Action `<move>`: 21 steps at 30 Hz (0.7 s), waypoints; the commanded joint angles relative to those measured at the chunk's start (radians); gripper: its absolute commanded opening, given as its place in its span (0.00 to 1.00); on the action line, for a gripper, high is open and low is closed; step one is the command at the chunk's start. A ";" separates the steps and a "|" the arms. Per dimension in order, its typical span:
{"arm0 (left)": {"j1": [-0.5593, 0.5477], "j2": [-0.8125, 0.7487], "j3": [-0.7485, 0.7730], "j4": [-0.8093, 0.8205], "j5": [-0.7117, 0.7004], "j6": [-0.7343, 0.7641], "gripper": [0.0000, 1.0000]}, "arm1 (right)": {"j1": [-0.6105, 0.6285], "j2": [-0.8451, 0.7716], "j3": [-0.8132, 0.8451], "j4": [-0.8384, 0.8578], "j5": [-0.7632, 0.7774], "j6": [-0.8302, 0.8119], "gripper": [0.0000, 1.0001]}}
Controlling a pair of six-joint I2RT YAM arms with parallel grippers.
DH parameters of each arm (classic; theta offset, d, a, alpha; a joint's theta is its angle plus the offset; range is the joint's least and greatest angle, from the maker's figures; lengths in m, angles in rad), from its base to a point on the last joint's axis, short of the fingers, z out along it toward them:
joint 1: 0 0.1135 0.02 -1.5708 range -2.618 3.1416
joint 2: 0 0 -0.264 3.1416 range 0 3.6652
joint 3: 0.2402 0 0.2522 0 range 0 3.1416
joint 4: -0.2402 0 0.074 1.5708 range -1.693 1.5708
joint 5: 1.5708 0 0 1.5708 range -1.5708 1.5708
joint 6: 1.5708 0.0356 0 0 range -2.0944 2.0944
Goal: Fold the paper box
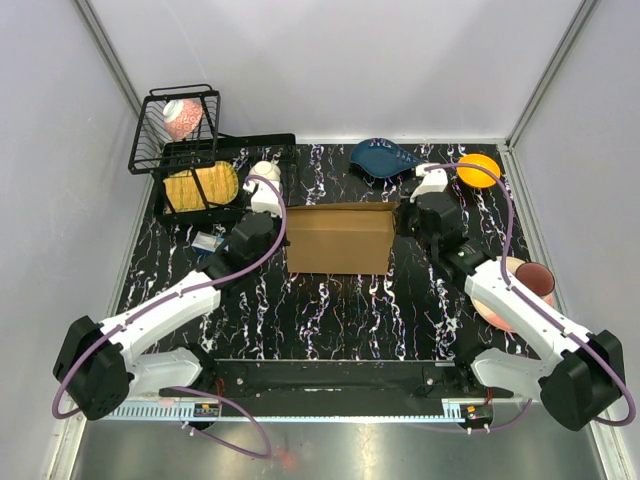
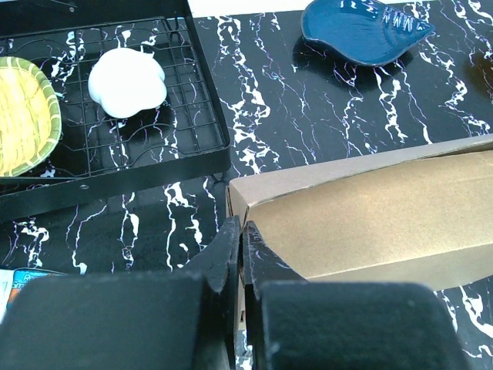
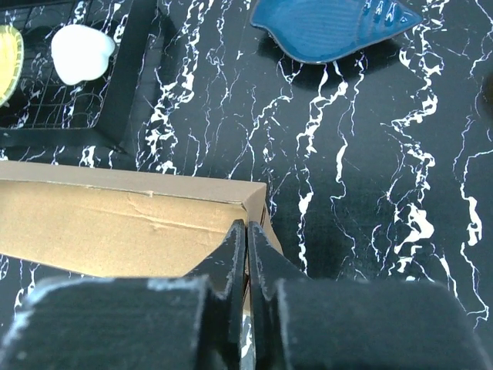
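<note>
The paper box (image 1: 340, 240) is a plain brown cardboard box lying across the middle of the black marbled table. My left gripper (image 1: 284, 226) is at its left end. In the left wrist view the fingers (image 2: 231, 247) are pressed together at the box's (image 2: 370, 208) left corner, with a sliver of cardboard between them. My right gripper (image 1: 399, 222) is at the right end. In the right wrist view its jaws (image 3: 246, 227) pinch the thin end wall of the box (image 3: 115, 231).
A black wire tray (image 1: 225, 150) at the back left holds a yellow bowl (image 1: 200, 185) and a white item (image 1: 266, 172); a wire basket (image 1: 175, 125) stands behind it. A blue dish (image 1: 383, 157) and an orange bowl (image 1: 478, 170) lie behind the box. A maroon cup (image 1: 536, 280) stands at the right.
</note>
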 commanded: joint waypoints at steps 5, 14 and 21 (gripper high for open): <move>-0.008 0.002 -0.063 -0.192 0.030 -0.043 0.00 | -0.008 -0.077 -0.103 0.023 0.014 0.060 0.00; -0.017 -0.048 -0.186 -0.124 0.001 -0.186 0.00 | -0.007 -0.220 -0.318 -0.072 0.014 0.245 0.00; -0.034 -0.026 -0.241 -0.079 -0.010 -0.261 0.00 | -0.007 -0.211 -0.399 -0.111 -0.029 0.357 0.00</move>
